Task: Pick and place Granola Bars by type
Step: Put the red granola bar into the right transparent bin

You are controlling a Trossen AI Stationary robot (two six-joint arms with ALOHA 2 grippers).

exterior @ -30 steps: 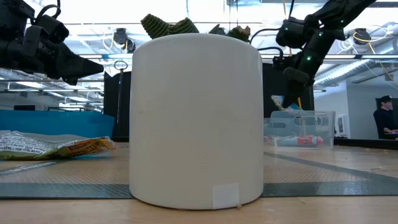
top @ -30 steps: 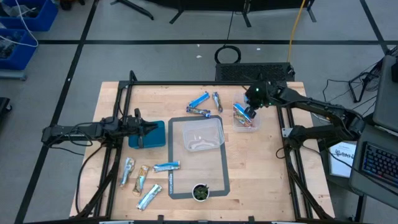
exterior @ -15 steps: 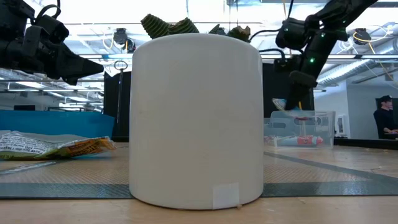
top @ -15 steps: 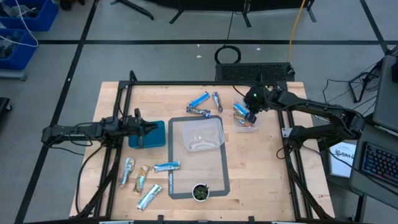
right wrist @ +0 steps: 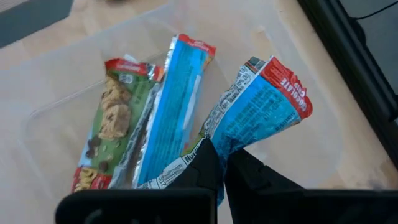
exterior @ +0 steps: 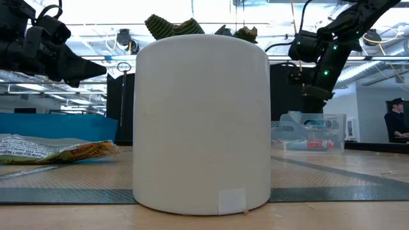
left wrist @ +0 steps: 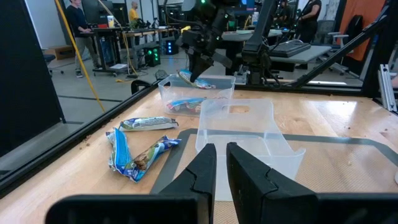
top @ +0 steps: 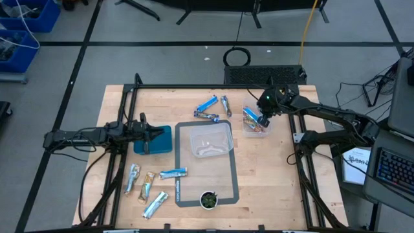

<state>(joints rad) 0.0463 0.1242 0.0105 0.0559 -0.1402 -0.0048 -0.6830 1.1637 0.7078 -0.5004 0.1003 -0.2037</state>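
Note:
My right gripper (top: 262,120) is over the small clear container (top: 254,127) at the table's far right, shut on a blue and orange-red granola bar (right wrist: 264,106). Two more bars (right wrist: 168,118) lie in that container (right wrist: 56,118). My left gripper (left wrist: 221,168) is slightly open and touches nothing; it waits over the blue bin (top: 158,139) at the left. Three bars (top: 207,103) lie on the wood at the far side, and several bars (top: 147,186) lie at the near left. My right gripper pinches the blue and orange-red bar by the middle of its wrapper (right wrist: 208,146), coming from above. The bar sticks out on both sides of the fingers into the clear container, over the two bars inside. I cannot tell whether either end (right wrist: 286,81) rests on anything.
A larger clear bin (top: 206,139) stands on the grey mat (top: 229,184) in the middle. A small round green thing in a white pot (top: 208,199) stands at the mat's near edge and fills the low view (exterior: 201,121). A person shows in the room beyond.
My right gripper has moved down a little with the bar, still shut on it. In the low view the bar's end, which showed above the container's rim, has dropped out of sight behind the rim.

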